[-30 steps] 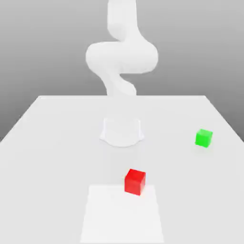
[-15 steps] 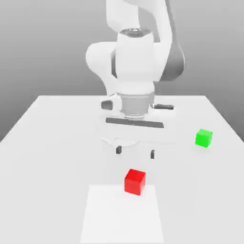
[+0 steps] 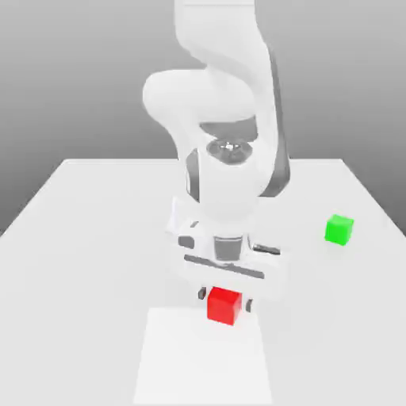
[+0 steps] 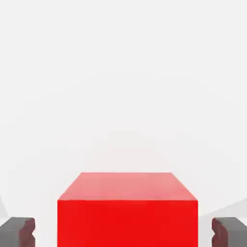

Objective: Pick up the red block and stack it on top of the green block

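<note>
Your gripper (image 3: 226,300) straddles the red block (image 3: 224,306) at the edge of the white square, jaws apart and not yet gripping; lifting and stacking on the green block (image 3: 338,229) remain.

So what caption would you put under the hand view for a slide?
Dark fingers flank the red block with gaps on both sides, not yet gripping.

Gripper (image 3: 226,300) down at table (image 3: 95,238), fingers (image 4: 17,230) flanking red block (image 3: 224,306) w/ gaps both sides. Green block (image 3: 338,229) at approx 2 o'clock from red, well apart; table btwn them bare.
</note>
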{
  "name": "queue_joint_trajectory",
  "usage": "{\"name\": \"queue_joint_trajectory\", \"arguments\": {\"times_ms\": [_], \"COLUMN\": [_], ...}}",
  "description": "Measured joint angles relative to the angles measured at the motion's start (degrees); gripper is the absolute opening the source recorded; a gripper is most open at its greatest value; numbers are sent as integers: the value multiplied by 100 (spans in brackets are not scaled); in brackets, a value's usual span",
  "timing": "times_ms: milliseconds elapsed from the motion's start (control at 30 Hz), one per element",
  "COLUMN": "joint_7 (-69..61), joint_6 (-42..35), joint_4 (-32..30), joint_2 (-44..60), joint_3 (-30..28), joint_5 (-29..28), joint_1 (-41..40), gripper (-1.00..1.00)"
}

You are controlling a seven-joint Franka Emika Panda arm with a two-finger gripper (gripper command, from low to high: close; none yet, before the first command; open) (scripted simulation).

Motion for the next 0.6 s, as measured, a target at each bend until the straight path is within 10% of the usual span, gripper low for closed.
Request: {"name": "queue_joint_trajectory", "arguments": {"times_ms": [600], "joint_7": [-511], "joint_6": [-1325], "joint_4": [-192], "joint_2": [-1529], "joint_3": [383], "joint_5": [718], "joint_1": [-176], "gripper": [-100]}}
